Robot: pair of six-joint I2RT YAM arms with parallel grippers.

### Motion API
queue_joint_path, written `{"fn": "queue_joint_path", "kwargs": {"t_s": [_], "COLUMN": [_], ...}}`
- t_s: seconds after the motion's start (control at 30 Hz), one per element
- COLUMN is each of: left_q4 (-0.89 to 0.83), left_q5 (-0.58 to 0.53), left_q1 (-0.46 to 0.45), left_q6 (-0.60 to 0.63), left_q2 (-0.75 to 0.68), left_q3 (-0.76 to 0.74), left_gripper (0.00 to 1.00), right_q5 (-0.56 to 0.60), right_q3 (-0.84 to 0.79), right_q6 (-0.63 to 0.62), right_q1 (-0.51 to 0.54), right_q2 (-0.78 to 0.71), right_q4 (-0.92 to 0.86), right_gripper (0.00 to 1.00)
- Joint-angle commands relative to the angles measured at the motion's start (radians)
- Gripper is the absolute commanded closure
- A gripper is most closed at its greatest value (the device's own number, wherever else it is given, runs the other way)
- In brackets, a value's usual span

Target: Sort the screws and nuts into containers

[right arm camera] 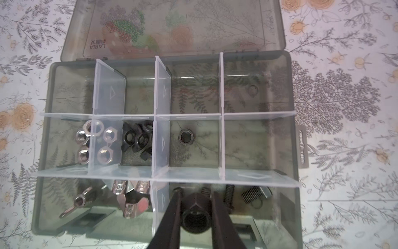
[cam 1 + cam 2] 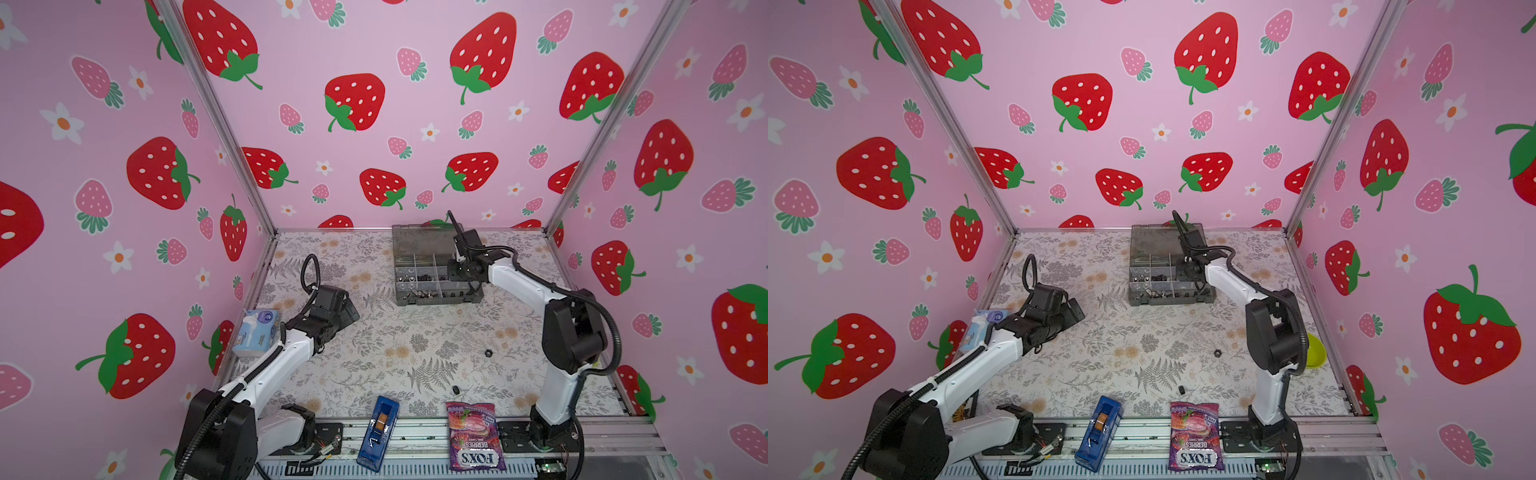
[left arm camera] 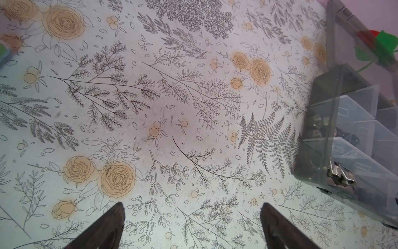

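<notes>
The right pincer [image 1: 197, 200] was pinching a black hex nut [image 1: 195, 217] by its sides, bore towards the wrist camera. It hung low over the near row of the organiser box [image 1: 290, 120], whose lid [image 1: 172, 28] lay folded open behind. The cell beneath it held black screws [image 1: 229, 194]. A lone hex nut [image 1: 185, 137] of the same look sat in the middle-row cell just beyond, with black winged nuts [image 1: 137, 138] and silver nuts [image 1: 83, 137] further along that row. Judgement: the step in hand was the drop, and the likely right cell was the one with the lone hex nut, not the screw cell. To do it well, carry the nut over the clear divider [image 1: 193, 172] until it is centred above that cell. Keep it low so it cannot bounce over a wall, then part the fingers only a little. A fingertip catching a divider could shift the box. The left pincer [image 3: 192, 207] stood spread wide and empty over bare table [image 3: 150, 107], near the box. In both top views a loose hex nut [image 2: 488, 353] and a smaller black piece [image 2: 456, 389] lay on the table, well apart from the box.
</notes>
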Motion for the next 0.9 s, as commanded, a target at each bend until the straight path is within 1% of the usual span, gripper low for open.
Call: {"fn": "queue_joint_path", "kwargs": {"t_s": [0.0, 0.17, 0.3, 0.53, 0.7, 0.87], "left_q4": [-0.009, -0.016, -0.022, -0.034, -0.046, -0.049], "left_q5": [-0.019, -0.023, -0.029, -0.036, -0.048, -0.050], "left_q1": [0.005, 0.005, 0.005, 0.005, 0.005, 0.005], "left_q6": [0.000, 0.004, 0.005, 0.012, 0.012, 0.012], "left_q2": [-0.008, -0.006, -0.011, -0.017, -0.036, -0.046], "left_q3": [0.025, 0.029, 0.031, 0.029, 0.021, 0.028], "left_gripper": [0.01, 0.01, 0.01, 0.01, 0.01, 0.01], "right_q5": [0.030, 0.084, 0.097, 0.102, 0.103, 0.102], "right_q3": [0.083, 0.175, 0.209, 0.211, 0.213, 0.218], "right_q6": [-0.040, -0.052, -0.051, -0.056, -0.058, -0.061], "right_q1": [0.005, 0.004, 0.004, 0.004, 0.004, 0.004], "right_q2": [0.069, 0.163, 0.211, 0.238, 0.239, 0.225], "right_q4": [-0.023, -0.047, -0.061, -0.054, -0.051, -0.055], "right_gripper": [0.94, 0.93, 0.87, 0.76, 0.66, 0.64]}}
